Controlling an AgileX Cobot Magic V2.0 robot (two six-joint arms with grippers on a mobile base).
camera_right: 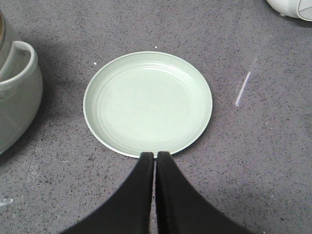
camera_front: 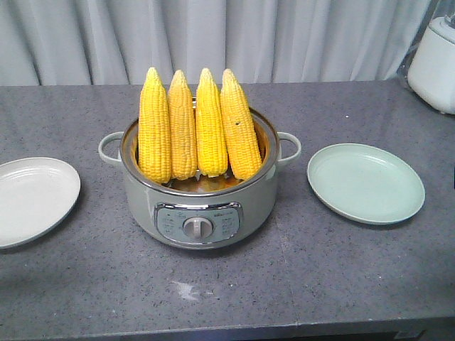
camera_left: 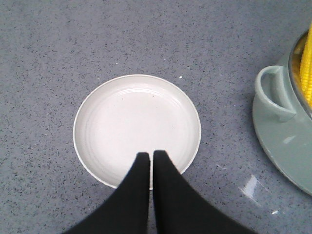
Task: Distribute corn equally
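Several yellow corn cobs (camera_front: pixel 197 126) stand upright, tips up, in a grey-green electric pot (camera_front: pixel 199 202) at the middle of the counter. A white plate (camera_front: pixel 28 199) lies empty to the pot's left and a pale green plate (camera_front: pixel 366 182) lies empty to its right. My left gripper (camera_left: pixel 150 154) hovers shut over the near rim of the white plate (camera_left: pixel 136 122), holding nothing. My right gripper (camera_right: pixel 155 154) hangs shut at the near edge of the green plate (camera_right: pixel 147 102), also holding nothing. A sliver of corn (camera_left: pixel 307 68) shows in the left wrist view.
The pot's side handles (camera_left: pixel 273 92) (camera_right: pixel 22 63) stick out toward each plate. A white appliance (camera_front: pixel 435 67) stands at the back right corner. A grey curtain hangs behind the speckled grey counter (camera_front: pixel 227 298).
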